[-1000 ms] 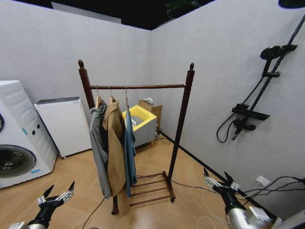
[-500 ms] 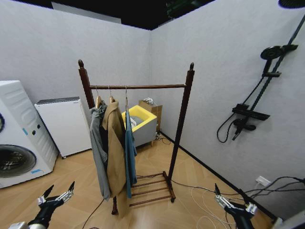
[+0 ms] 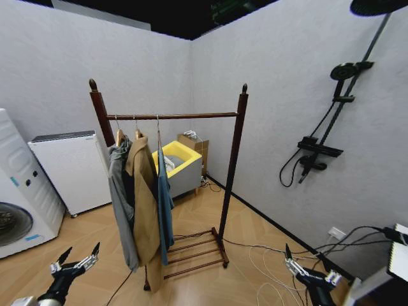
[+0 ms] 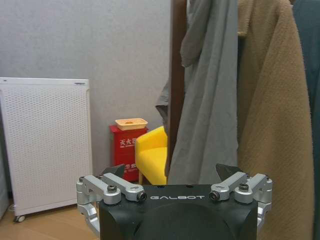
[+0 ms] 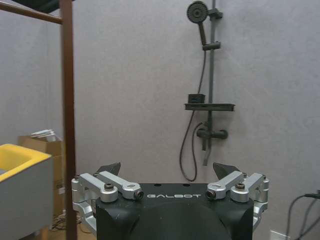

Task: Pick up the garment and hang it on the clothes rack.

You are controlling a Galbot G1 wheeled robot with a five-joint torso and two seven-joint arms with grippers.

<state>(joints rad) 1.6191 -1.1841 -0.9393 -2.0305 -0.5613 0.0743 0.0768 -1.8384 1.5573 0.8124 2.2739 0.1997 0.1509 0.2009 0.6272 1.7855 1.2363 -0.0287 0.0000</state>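
The clothes rack (image 3: 171, 116) stands in the middle of the room on a wooden floor. The teal-blue garment (image 3: 164, 204) hangs from the bar by a hanger, to the right of a tan coat (image 3: 144, 204) and a grey hooded jacket (image 3: 118, 191). Low at the picture's left corner, my left gripper (image 3: 81, 250) is open and holds nothing. My right gripper (image 3: 305, 258) is open and low on the right, well clear of the rack. In the left wrist view my left gripper (image 4: 171, 170) faces the rack post (image 4: 175, 75), with the garment (image 4: 310, 50) at the edge. The right gripper (image 5: 167, 167) faces the shower fixture on the wall.
A washing machine (image 3: 13, 204) and a white appliance (image 3: 67, 169) stand at the left wall. A yellow tub (image 3: 178, 159) and a cardboard box (image 3: 194, 141) sit behind the rack. A shower fixture (image 3: 319, 146) hangs on the right wall, and cables (image 3: 274, 255) lie on the floor.
The whole head picture has shifted, so the camera moved. My right gripper has dropped lower than a second ago. The clothes on the rack hang as before.
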